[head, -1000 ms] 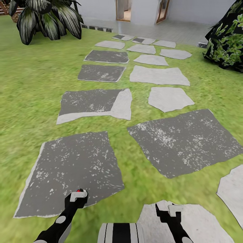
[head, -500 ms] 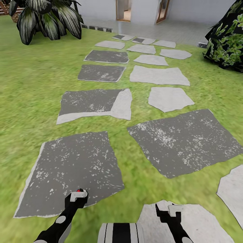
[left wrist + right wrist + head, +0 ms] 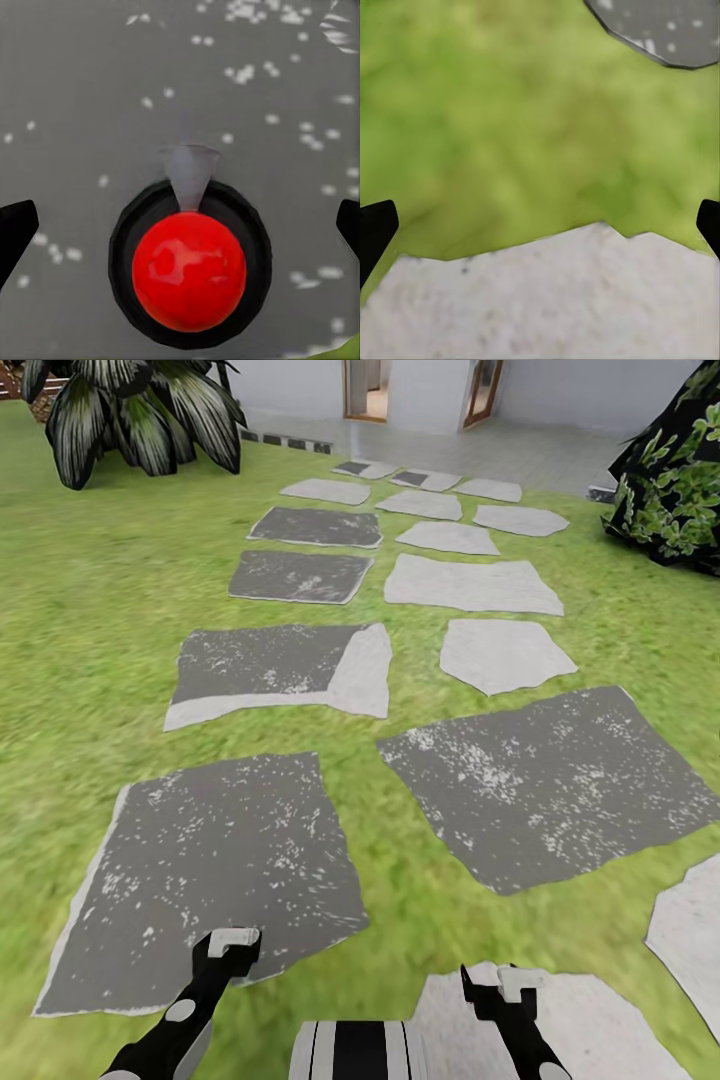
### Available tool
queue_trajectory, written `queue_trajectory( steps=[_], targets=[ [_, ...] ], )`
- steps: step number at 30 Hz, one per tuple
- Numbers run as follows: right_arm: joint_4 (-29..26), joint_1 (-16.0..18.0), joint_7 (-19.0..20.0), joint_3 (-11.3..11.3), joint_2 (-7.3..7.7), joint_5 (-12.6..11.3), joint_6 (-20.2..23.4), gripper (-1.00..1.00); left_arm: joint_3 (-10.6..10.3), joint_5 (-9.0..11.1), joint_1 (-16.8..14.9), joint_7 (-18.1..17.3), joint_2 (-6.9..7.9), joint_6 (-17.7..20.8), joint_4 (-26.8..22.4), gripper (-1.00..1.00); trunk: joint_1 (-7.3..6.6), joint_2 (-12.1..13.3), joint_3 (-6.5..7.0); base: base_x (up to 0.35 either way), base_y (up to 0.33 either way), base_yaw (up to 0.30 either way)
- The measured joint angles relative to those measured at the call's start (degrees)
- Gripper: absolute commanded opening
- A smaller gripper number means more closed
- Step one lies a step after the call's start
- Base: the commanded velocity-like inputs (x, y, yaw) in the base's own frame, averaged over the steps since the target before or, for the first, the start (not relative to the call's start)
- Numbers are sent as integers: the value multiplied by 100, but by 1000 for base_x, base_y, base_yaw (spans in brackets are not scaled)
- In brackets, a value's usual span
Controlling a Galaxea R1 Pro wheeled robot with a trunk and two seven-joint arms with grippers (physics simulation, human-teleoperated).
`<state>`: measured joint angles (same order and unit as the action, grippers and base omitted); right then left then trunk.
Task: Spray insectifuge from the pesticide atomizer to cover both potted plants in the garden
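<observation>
Seen from straight above in the left wrist view, the pesticide atomizer (image 3: 189,270) is a round dark body with a glossy red top and a whitish nozzle, standing on a dark grey stepping stone (image 3: 90,90). My left gripper (image 3: 180,225) hangs over it, open, both fingertips (image 3: 15,232) wide of the bottle. In the head view the left gripper (image 3: 232,945) covers the bottle. My right gripper (image 3: 497,985) is open and empty over grass and a pale stone (image 3: 540,300). The potted plants are out of view.
Grey stepping stones (image 3: 545,780) run across the lawn toward a paved strip and a doorway (image 3: 368,390). A dark palm-like plant (image 3: 140,415) stands far left, a dark leafy bush (image 3: 675,480) far right. Grass (image 3: 80,620) lies open on the left.
The whole head view has shifted slightly, the near stones sliding down and outward. The red top that peeked out above my left gripper is now hidden behind it. Both arms hold their pose.
</observation>
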<state>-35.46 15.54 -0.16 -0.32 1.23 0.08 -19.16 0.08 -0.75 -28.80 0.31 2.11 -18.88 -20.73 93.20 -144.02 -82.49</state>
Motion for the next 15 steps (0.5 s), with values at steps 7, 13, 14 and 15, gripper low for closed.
queue_trajectory(
  steps=[7,13,14,15],
  targets=[
    [-7,0,0,0,0,0,1,100,0,-2,0,0,-1,0,2,100,1,0,0,16,0,0],
    [-8,0,6,0,1,0,0,100,0,2,0,1,-1,0,3,100,1,0,30,2,0,-18],
    [-9,0,7,0,3,0,0,100,0,2,0,1,-1,0,3,100,1,0,37,0,0,-49],
    [-9,0,7,0,5,0,0,100,0,3,0,1,-1,0,3,100,1,0,45,0,0,-52]
  ],
)
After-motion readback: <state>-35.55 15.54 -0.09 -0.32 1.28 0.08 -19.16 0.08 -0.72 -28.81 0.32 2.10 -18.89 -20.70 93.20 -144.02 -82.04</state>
